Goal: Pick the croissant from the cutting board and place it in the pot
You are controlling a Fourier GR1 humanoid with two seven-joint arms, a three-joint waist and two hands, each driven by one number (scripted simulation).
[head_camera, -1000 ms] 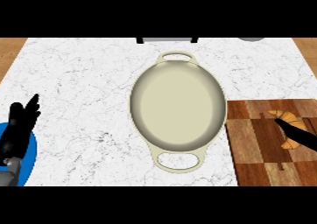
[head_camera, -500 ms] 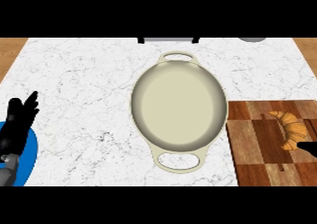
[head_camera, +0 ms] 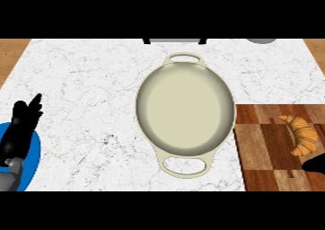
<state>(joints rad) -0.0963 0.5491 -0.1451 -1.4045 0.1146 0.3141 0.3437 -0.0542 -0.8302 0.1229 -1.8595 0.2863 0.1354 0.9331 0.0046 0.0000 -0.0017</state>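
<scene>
Nearest, at the lower left corner, the left hand [head_camera: 18,134] stood at rest, fingers straight, pressed together and pointing away. It lay partly over a blue plate [head_camera: 34,157] that was cut off by the left edge of the view. At the lower right, only two dark pieces of the right hand [head_camera: 321,164] showed at the edge of the view, one above the near part of the cutting board [head_camera: 265,148] and a tip farther up. Whether it was spread or closed could not be told.

The croissant [head_camera: 301,134] lay on the board just beyond that hand, close to the board's right side, curved and running near to far. Nothing held it. The board's left edge ran just beside the rim of the pot [head_camera: 185,110], and any gap between them was too thin to judge.

The cream oval pot lay lengthwise at the middle of the worktop [head_camera: 85,90], one loop handle toward the robot and one away, with nothing inside. A broad stretch of bare marble lay between the pot and the left hand, and more beyond the board on the right.

At the worktop's far edge sat a dark object [head_camera: 175,40] and a grey one [head_camera: 261,40], both cut off.
</scene>
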